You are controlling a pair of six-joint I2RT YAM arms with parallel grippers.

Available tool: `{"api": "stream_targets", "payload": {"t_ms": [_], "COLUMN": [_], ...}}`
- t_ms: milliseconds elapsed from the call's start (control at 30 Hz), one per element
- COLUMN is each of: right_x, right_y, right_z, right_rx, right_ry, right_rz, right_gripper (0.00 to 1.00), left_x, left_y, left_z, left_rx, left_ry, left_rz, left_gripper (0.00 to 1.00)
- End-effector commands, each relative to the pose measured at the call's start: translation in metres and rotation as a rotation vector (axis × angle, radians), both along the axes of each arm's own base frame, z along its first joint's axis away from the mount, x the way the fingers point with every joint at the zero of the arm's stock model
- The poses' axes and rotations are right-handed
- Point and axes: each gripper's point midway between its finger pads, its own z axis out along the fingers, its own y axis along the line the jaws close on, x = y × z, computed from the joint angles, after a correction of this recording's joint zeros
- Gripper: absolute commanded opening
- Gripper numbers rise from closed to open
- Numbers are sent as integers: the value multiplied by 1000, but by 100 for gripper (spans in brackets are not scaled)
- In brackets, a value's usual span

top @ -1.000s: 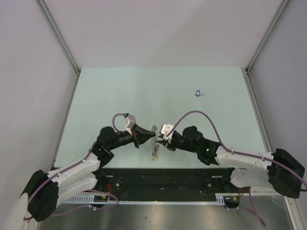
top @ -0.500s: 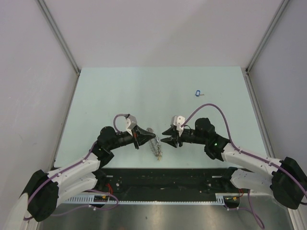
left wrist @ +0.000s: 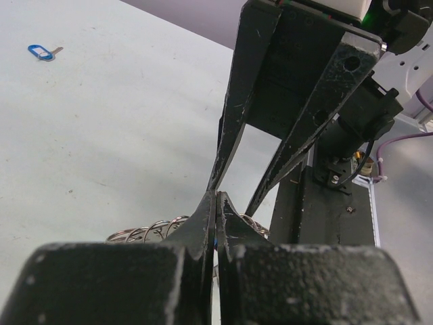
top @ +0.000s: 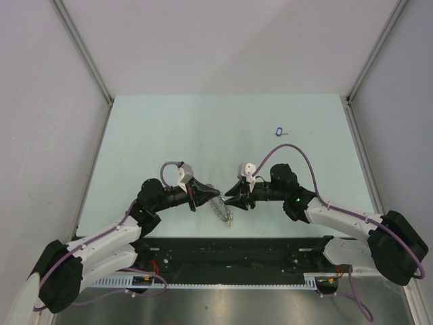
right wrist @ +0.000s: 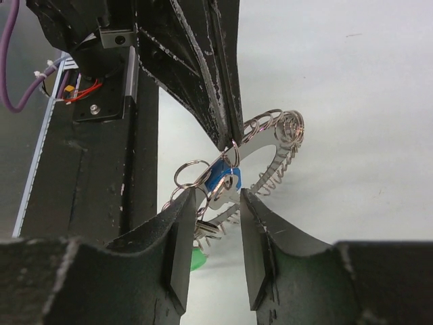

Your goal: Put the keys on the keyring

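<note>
Pinching the seemingly upright keyring [top: 222, 208], left jaws press together; right jaws stand spread.

Left tool [top: 216, 194] and right tool [top: 230, 198] tip to tip at the keyring [top: 222, 209]; blue-tagged key [top: 278, 131] well apart.

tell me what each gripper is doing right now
Left gripper: shut, pinching the keyring.
Right gripper: jaws open, either side of the keyring, not clamped on it.
</note>
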Motion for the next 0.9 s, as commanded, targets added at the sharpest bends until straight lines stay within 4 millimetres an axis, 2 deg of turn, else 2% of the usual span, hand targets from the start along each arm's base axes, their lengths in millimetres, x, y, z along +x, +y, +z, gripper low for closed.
{"api": "stream_targets", "payload": {"t_ms": [0,200,867], "right_x": [7,6,8], "right_y": [5,8,13], "right_z": [27,30,20], "right_rx": [78,95,90], "right_ry": [-51,-48,-15], "right_rz": [9,29,39], "right_gripper": [35,31,26], "left_x": [1,1,2], "left_y": [-4,-4,-8], "left_z": [34,35,35], "left_rx": [-66,-68,-70], "left_ry": [-101,-102,-100], "left_rz": [-20,-21,-24], "left_gripper": [0,0,1]}}
